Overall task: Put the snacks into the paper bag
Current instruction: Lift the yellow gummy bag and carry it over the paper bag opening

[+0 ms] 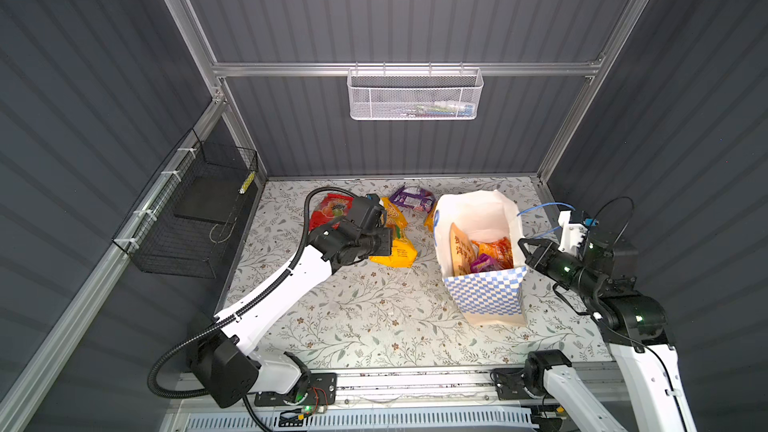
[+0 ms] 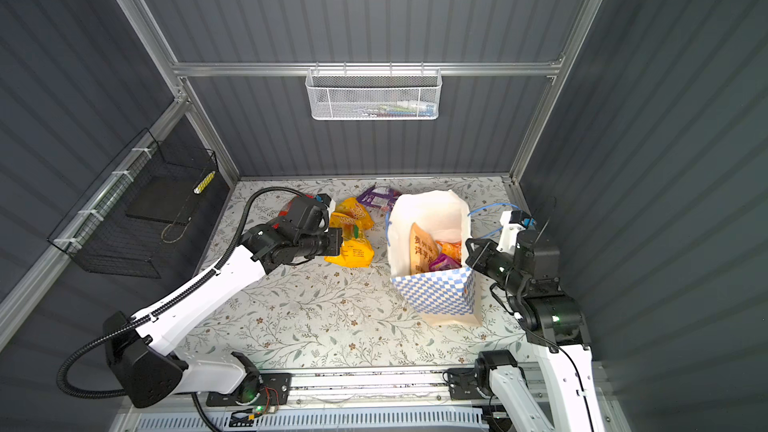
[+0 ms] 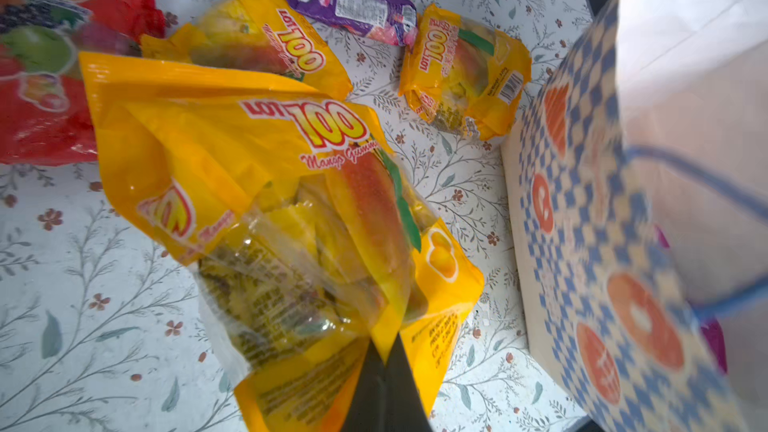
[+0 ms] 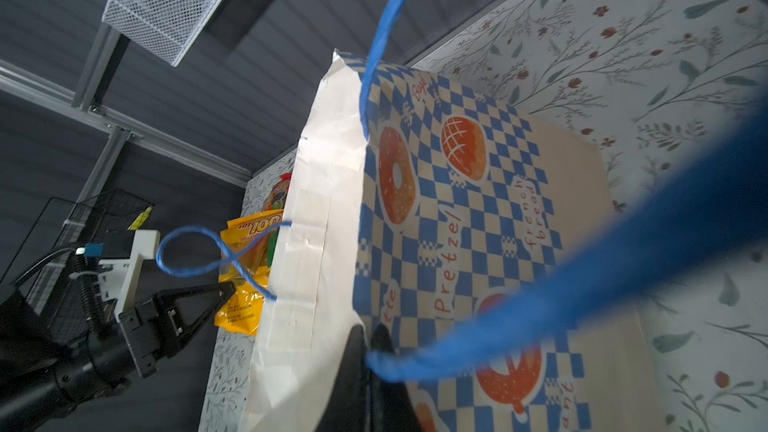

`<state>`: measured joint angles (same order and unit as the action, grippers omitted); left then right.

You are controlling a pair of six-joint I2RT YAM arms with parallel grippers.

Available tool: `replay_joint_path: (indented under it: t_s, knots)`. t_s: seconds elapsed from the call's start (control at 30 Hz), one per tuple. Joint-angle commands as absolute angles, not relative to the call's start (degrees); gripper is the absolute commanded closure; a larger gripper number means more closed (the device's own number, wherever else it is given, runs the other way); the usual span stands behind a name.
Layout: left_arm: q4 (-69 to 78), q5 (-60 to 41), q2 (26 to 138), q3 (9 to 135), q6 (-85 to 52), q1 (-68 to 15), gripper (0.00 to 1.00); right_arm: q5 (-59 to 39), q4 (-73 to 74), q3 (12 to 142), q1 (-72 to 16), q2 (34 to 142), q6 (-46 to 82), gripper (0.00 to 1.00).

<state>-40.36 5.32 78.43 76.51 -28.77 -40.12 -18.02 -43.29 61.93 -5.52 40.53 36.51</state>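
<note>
Pinching the yellow packet [image 3: 249, 151] by one edge in the shut left claw [image 3: 384, 351], low at the counter [image 1: 353, 317], just beside the upright paper bag [image 1: 486, 297]. Clamping the bag's rim with the closed right claw [image 4: 368, 349] to hold the mouth open. Looks like pickup-to-transfer. Next: lifting above the rim, swinging across, letting go inside.

1. On large yellow packet [image 3: 208, 139]: "LOT 100", with script beneath starting "Mango", rest unclear.
2. On second yellow packet [image 3: 266, 39]: "LOT 100".
3. On third yellow packet [image 3: 465, 72]: "LOT 100"; barcode digits unreadable.
4. On paper bag [image 4: 457, 222], checkered band: "Pretzel", "french bread".
5. On pale-orange pouch [image 1: 460, 249] inside paper bag: Chinese characters, too small to read.
</note>
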Motion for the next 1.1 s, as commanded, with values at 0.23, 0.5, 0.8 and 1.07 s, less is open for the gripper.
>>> replay_joint_path:
  t_s: [0.23, 0.5, 0.8, 1.07]
  knots:
    - [-45.8, 16.3, 76.8, 91.9, -25.7, -39.8, 1.00, -27.4, -29.9, 65.7, -9.4, 44.6, 40.9, 1.00]
    - [-49.7, 18.0, 77.9, 103.5, -21.7, -39.9, 1.00, -21.9, -29.7, 57.9, -9.1, 45.5, 39.3, 1.00]
    - [-49.3, 7.6, 85.1, 117.1, -19.3, -41.5, 1.00, -11.9, -32.2, 53.4, -8.9, 43.1, 37.1, 1.00]
    - [-51.0, 6.8, 100.4, 137.5, -14.2, -51.2, 1.00, -6.8, -34.8, 54.0, -8.8, 41.2, 34.9, 1.00]
